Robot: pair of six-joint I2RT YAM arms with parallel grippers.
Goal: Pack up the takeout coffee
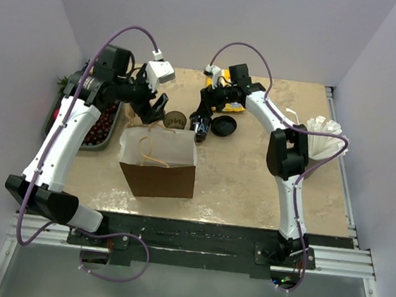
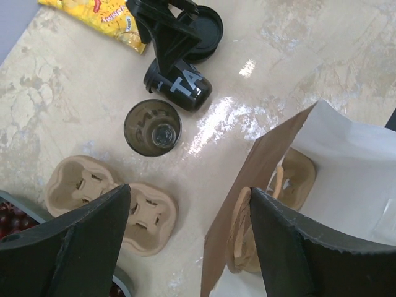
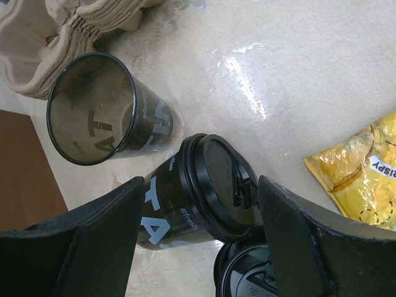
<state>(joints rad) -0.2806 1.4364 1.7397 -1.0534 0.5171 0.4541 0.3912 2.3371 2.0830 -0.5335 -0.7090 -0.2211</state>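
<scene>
Black lidded cup (image 3: 204,192) loose between right fingers (image 3: 93,247); left fingers (image 2: 74,241) apart, empty

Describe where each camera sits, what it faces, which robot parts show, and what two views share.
Top external: above and behind the bases, looking down on the table; left arm and right arm show whole.
Left wrist: on the left arm, looking down past its open left pincer at the paper bag and open cup.
Right wrist: on the right arm, looking down past the right pincer closing on the lidded cup.
Shared: both wrist views show the open cup and lidded cup.
</scene>
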